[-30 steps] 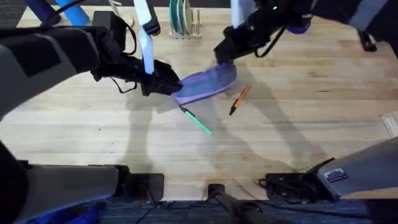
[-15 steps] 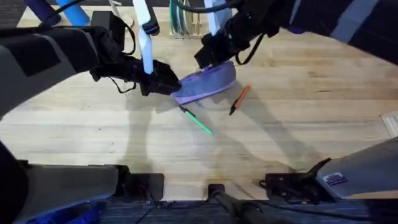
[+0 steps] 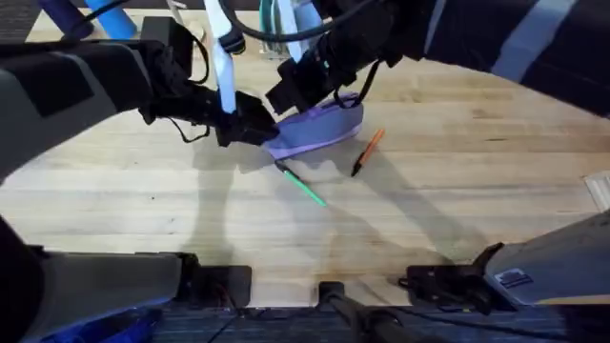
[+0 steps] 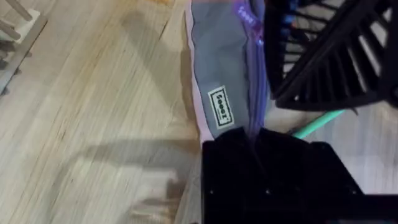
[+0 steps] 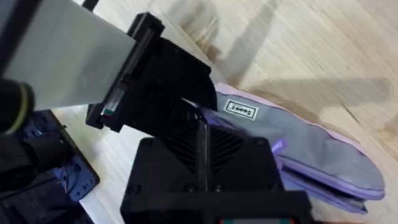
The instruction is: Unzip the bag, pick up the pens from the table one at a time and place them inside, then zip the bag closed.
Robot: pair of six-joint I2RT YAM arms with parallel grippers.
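Overhead: two pens [image 3: 329, 173], one bag [image 3: 319, 129]

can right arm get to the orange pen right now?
Probably yes. The orange pen lies bare on the table beside the bag, nothing over it; the right gripper sits at the bag, close by.
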